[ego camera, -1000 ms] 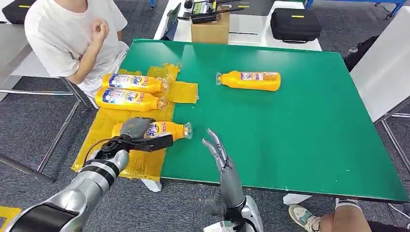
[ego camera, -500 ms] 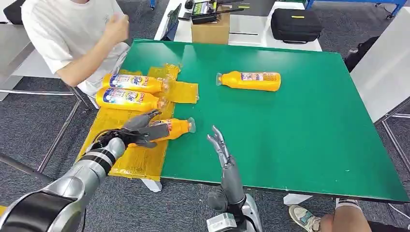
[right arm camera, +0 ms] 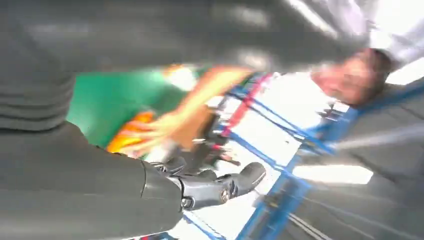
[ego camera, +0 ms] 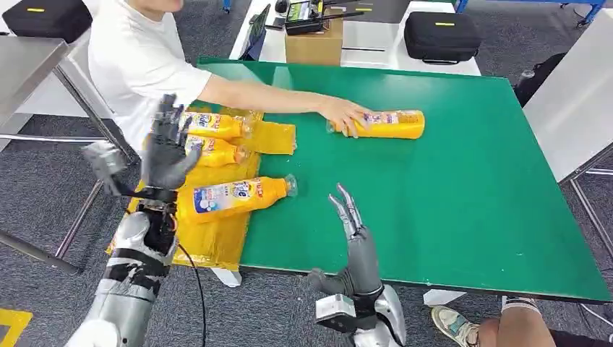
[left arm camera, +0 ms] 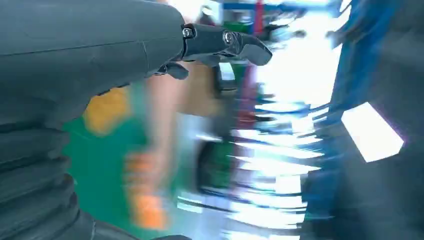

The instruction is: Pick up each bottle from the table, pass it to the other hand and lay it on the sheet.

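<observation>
Three orange bottles lie on the yellow sheet (ego camera: 217,242) at the table's left edge: a near one (ego camera: 238,196) and two farther ones (ego camera: 217,124) (ego camera: 215,151). My left hand (ego camera: 166,148) is raised above the sheet with fingers spread and holds nothing; it partly hides the two farther bottles. My right hand (ego camera: 352,220) stands upright and open at the table's near edge, also empty. A fourth orange bottle (ego camera: 390,123) lies on the green table (ego camera: 448,195) farther back, with a person's hand (ego camera: 345,116) on its cap end. Both wrist views are blurred.
A person in a white shirt (ego camera: 144,65) sits at the table's far left, arm stretched across the table. A cardboard box (ego camera: 314,43) and a black case (ego camera: 441,36) sit on a white table behind. Someone's shoe (ego camera: 455,325) is by the near right corner.
My left hand let go of the near bottle, which now lies on the sheet, and rose with fingers spread. The person reached across and touched the far bottle. My right hand shifted slightly right.
</observation>
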